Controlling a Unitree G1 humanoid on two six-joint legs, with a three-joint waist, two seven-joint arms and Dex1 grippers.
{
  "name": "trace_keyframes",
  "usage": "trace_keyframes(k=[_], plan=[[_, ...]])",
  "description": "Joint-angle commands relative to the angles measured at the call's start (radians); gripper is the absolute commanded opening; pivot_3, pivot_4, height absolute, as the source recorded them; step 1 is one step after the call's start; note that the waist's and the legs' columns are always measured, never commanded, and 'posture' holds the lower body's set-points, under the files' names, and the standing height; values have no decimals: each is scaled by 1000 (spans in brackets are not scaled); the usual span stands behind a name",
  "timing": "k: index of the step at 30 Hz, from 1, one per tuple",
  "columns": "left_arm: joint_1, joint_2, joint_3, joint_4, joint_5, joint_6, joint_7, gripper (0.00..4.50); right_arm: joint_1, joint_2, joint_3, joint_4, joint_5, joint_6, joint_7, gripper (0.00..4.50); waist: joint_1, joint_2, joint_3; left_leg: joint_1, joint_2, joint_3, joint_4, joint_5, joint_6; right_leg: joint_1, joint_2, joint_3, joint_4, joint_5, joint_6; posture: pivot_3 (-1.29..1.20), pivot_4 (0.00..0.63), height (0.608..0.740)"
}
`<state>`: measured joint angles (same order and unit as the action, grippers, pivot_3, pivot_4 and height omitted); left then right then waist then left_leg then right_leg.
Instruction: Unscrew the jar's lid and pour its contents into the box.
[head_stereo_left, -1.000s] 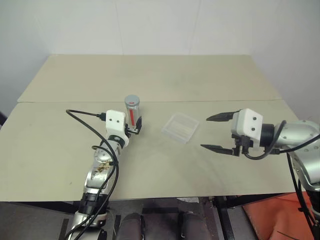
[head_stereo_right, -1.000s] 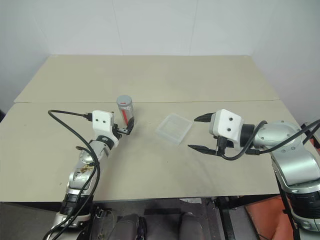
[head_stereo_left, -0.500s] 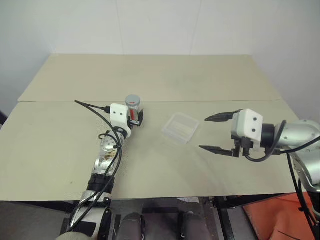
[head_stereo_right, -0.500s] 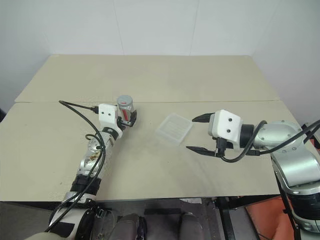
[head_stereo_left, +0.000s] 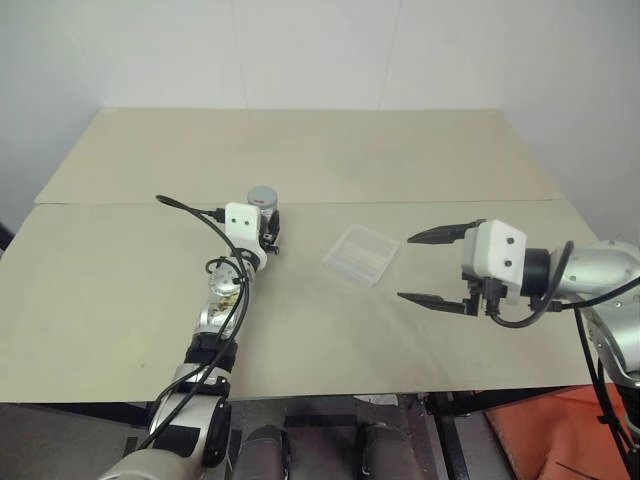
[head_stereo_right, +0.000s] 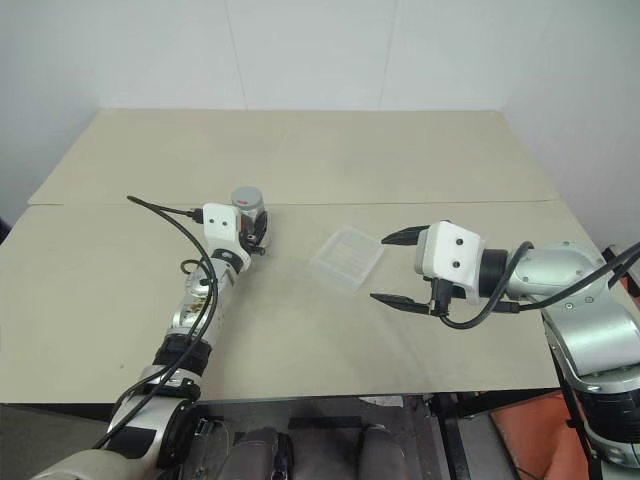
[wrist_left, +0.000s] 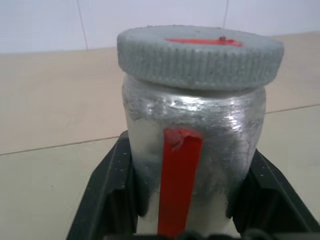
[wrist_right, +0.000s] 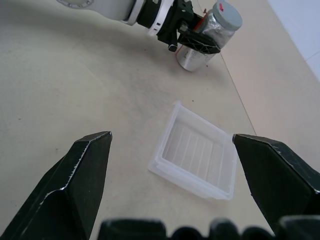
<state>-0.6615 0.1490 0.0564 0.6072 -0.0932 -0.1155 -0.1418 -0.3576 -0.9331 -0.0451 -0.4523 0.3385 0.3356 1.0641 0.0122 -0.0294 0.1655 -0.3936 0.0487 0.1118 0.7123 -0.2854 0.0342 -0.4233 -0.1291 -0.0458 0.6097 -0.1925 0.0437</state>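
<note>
Left gripper (wrist_left: 192, 200) fingers (wrist_left: 112, 195) clenched around jar (wrist_left: 192, 145), upright on surface (head_stereo_left: 120, 280), grey lid (wrist_left: 200, 55) on. Right gripper (head_stereo_left: 437, 268) fingers spread wide, empty, near clear box (head_stereo_left: 361, 255) lying between both arms.

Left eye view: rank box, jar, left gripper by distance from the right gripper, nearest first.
From the right gripper, jaws open:
1. box, just beyond its fingertips toward the robot's left, empty on the table.
2 and 3. jar and left gripper, farther left; the gripper is shut on the jar, so too close to call.
</note>
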Motion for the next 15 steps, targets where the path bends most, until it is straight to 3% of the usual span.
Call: trace_keyframes(k=[1, 6, 11, 15], plan=[[-35, 0, 3, 32, 15, -47, -7, 1913, -3, -5, -28, -29, 19, -5, -2, 4500, 0, 0, 0, 0, 0, 0, 0, 0, 0, 0, 0, 0, 0, 0, 0, 0, 150, 740], [7, 73, 5, -110, -23, 0, -136, 1913, -15, 32, -30, -26, 39, -9, -23, 4500, -2, 0, 0, 0, 0, 0, 0, 0, 0, 0, 0, 0, 0, 0, 0, 0, 150, 740], [107, 263, 54, -415, -221, 241, -424, 1913, -88, 209, -12, -63, 188, 95, -136, 4500, -27, 0, 0, -2, 1, -1, -1, 4, -7, -3, 0, 0, 2, 0, 0, 0, 150, 740], [146, 363, 82, -527, -368, 359, -616, 1913, -202, 333, 56, -60, 195, 221, -277, 4500, -25, 0, 0, -1, 1, -1, 0, 4, -7, -3, 0, 0, 2, 0, 0, 0, 150, 740]])
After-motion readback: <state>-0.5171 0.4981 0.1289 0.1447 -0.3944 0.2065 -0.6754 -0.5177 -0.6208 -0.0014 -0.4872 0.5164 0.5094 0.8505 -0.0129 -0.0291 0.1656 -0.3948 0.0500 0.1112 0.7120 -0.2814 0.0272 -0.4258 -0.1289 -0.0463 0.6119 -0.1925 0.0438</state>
